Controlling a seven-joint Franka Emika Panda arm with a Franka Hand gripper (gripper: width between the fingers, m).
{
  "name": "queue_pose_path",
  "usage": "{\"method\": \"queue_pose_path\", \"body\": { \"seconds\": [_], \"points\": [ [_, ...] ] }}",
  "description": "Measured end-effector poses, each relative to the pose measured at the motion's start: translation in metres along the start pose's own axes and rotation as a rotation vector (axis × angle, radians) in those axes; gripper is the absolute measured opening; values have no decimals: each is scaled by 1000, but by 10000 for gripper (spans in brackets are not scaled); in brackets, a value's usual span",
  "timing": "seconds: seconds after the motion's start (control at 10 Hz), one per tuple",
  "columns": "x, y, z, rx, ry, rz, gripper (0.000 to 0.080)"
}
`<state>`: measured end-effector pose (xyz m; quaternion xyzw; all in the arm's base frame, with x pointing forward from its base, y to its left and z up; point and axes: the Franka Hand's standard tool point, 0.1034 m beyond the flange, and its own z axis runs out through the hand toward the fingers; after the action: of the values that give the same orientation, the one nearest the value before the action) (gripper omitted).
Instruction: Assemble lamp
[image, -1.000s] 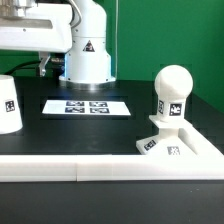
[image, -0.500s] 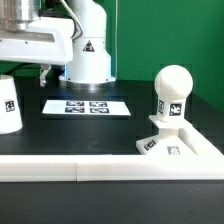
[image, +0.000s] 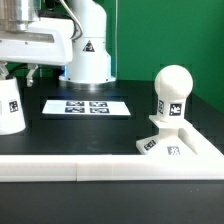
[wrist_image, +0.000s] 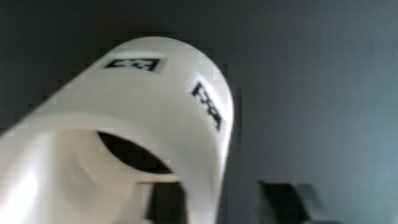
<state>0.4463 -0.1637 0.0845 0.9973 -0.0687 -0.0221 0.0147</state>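
The lamp's ball-shaped bulb stands upright on the flat square base at the exterior view's right. The tapered shade stands at the exterior view's left edge, partly cut off. My gripper hangs just above the shade, closing on its wall. In the wrist view the shade fills much of the picture's left half, with its dark opening toward the camera. My gripper is closing there: one dark finger is at the shade's opening, the other is outside its wall.
The marker board lies on the black table behind the middle. The white robot pedestal stands at the back. A white rail runs along the front, and the base sits against its right corner.
My gripper has come down to just above the shade. The bulb and base have not moved; the shade has shifted slightly right.
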Motion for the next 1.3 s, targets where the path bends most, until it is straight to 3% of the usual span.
{"method": "queue_pose_path", "body": {
  "seconds": [0.1,0.2,0.6,0.8,1.0,1.2,1.3],
  "points": [
    [1,0,-2,1,4,-1,92],
    [1,0,-2,1,4,0,43],
    [1,-3,-3,5,2,18,43],
    [5,-37,-27,70,-35,98,44],
    [19,-59,-53,127,-39,149,44],
    [47,-86,-83,181,-4,197,44],
    [60,-94,-95,192,12,239,44]
  ]
}}
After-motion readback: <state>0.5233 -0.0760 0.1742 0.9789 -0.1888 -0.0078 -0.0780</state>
